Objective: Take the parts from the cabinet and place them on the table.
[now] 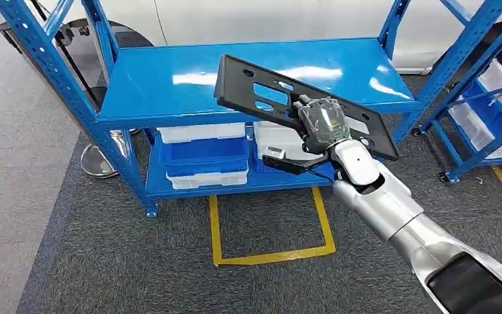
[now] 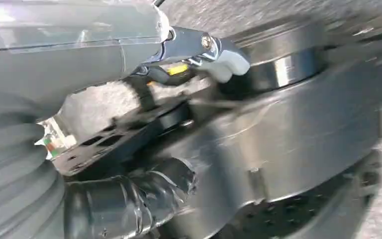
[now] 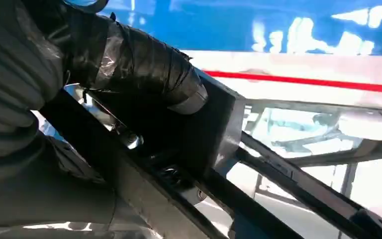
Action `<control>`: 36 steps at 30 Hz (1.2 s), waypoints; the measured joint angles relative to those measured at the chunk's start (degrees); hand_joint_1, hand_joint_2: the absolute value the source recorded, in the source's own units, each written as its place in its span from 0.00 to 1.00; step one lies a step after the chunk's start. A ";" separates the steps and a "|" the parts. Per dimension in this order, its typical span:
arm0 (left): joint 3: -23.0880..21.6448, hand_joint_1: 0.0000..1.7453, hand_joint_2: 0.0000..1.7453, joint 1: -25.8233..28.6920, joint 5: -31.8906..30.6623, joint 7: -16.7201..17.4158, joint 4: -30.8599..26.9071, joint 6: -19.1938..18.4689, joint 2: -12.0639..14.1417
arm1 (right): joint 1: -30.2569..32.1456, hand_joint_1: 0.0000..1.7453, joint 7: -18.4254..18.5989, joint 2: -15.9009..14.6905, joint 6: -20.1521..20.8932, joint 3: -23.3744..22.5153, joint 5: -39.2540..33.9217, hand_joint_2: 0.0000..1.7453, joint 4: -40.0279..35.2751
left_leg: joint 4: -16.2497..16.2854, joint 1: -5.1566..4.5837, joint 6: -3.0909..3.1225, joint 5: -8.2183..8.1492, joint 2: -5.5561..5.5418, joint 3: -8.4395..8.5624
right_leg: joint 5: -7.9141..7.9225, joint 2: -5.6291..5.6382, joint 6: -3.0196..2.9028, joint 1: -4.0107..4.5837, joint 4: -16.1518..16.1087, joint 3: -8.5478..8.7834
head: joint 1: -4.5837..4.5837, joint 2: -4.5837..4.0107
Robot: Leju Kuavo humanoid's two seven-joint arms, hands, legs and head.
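Observation:
A long flat black plastic part (image 1: 235, 78) with cut-out slots is tilted in the air over the top of the blue cabinet (image 1: 170, 82). My right hand (image 1: 323, 124) grips it near its right half, from the front edge. In the right wrist view the taped thumb (image 3: 139, 59) lies over the black part (image 3: 214, 129), pressing it against the hand. In the left wrist view my left hand (image 2: 129, 204) shows its thumb stretched out with nothing in it; the picture is blurred.
On the cabinet's lower shelf stand white bins (image 1: 202, 133), a blue bin (image 1: 204, 152) and a white tray (image 1: 281, 140). A yellow square (image 1: 268, 255) is taped on the carpet in front. Another blue rack (image 1: 490, 98) with bins stands right; a round metal base (image 1: 98, 160) left.

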 joint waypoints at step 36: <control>65.39 0.00 1.00 -4.79 -43.81 -7.24 0.55 -49.73 -25.20 | 1.04 1.00 5.89 9.16 3.40 6.29 2.97 1.00 -2.56 | 9.69 0.76 -2.02 -10.95 -0.06 -4.29 | 4.14 -0.99 -1.87 -0.84 -1.30 -3.85 | -0.04 0.00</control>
